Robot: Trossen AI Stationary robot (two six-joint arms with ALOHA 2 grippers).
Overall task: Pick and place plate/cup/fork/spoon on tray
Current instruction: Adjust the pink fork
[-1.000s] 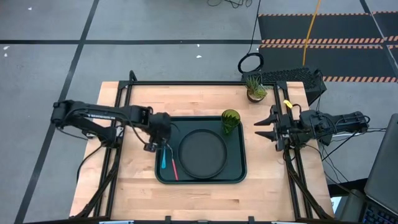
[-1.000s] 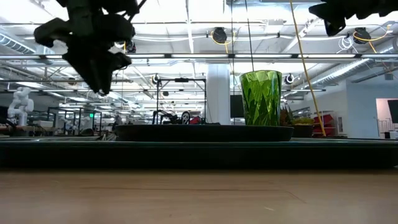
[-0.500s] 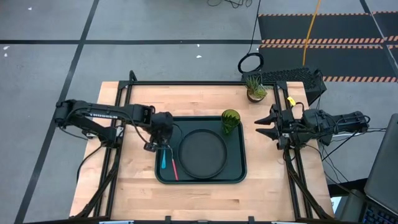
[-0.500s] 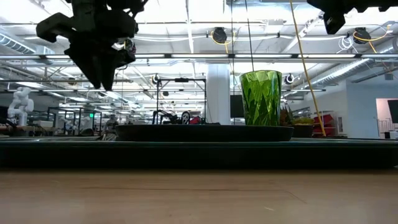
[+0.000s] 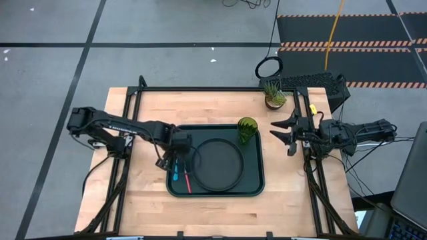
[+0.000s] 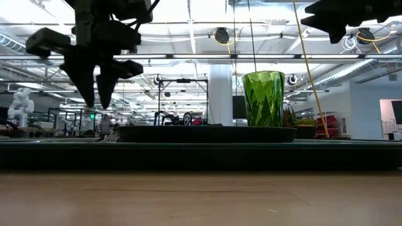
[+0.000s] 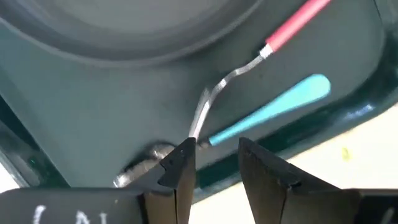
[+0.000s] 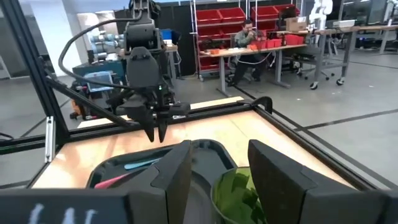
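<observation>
The dark green tray (image 5: 253, 187) lies mid-table. On it are the dark plate (image 5: 217, 163), the green cup (image 5: 247, 130) upright at its far right corner, and the blue-handled spoon (image 5: 175, 175) and red-handled fork (image 5: 187, 181) side by side at its left end. My left gripper (image 5: 175, 157) hangs open above their metal ends, fingers pointing down and clear of the tray (image 6: 96, 100). The left wrist view shows the spoon (image 7: 273, 112) and the fork (image 7: 298, 22) just beyond the fingertips (image 7: 214, 155). My right gripper (image 5: 279, 137) is open and empty, in the air right of the cup.
A small potted grassy plant (image 5: 273, 93) stands at the table's far right, with a dark box (image 5: 323, 85) behind it. Bare wood lies along the near edge (image 5: 213, 213) and left of the tray. A person sits at a bench in the room beyond (image 8: 249, 31).
My left gripper has moved a little toward the table's near edge over the spoon and fork, turned about its wrist and come down slightly. The spoon, fork, plate and cup have stayed where they were.
</observation>
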